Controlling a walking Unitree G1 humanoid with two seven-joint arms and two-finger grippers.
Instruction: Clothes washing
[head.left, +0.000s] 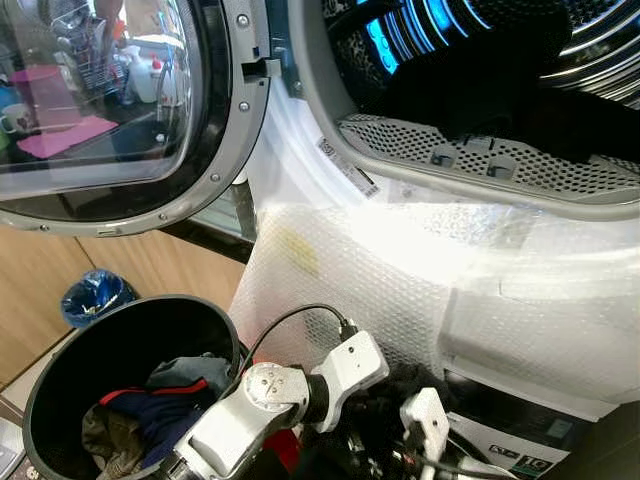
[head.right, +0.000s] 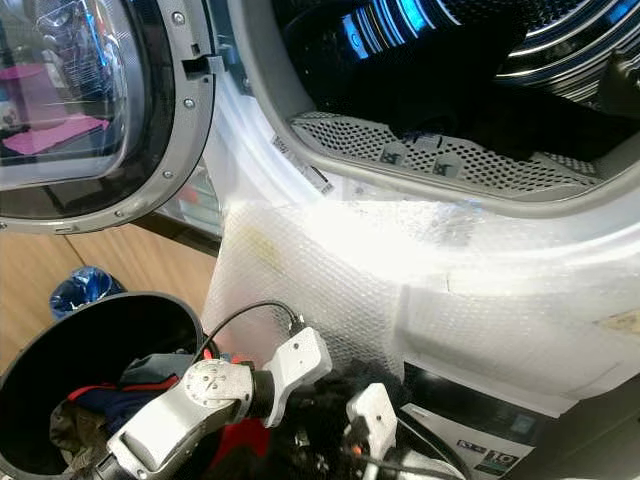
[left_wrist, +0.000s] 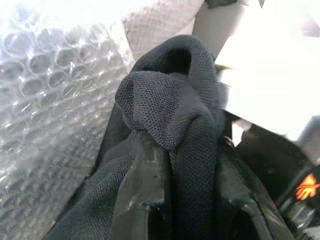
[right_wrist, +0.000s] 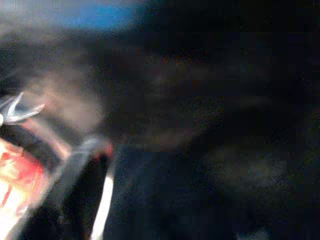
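Note:
The washing machine's drum (head.left: 470, 70) stands open above me, dark inside with blue light on its wall. A black mesh garment (left_wrist: 175, 115) is bunched between the two black fingers of my left gripper (left_wrist: 187, 197), which is shut on it. My silver left arm (head.left: 265, 395) reaches from the black laundry basket (head.left: 60, 360) toward the machine's front, well below the drum opening. The right wrist (head.left: 425, 420) sits just beside it, low against the machine; its own view is dark and blurred. Blue, red and olive clothes (head.left: 150, 405) lie in the basket.
The round glass door (head.left: 110, 110) hangs open at the upper left. Bubble wrap (head.left: 350, 290) covers the machine's white front below the perforated rim (head.left: 480, 160). A crumpled blue bag (head.left: 95, 297) is against the wooden cabinet front behind the basket.

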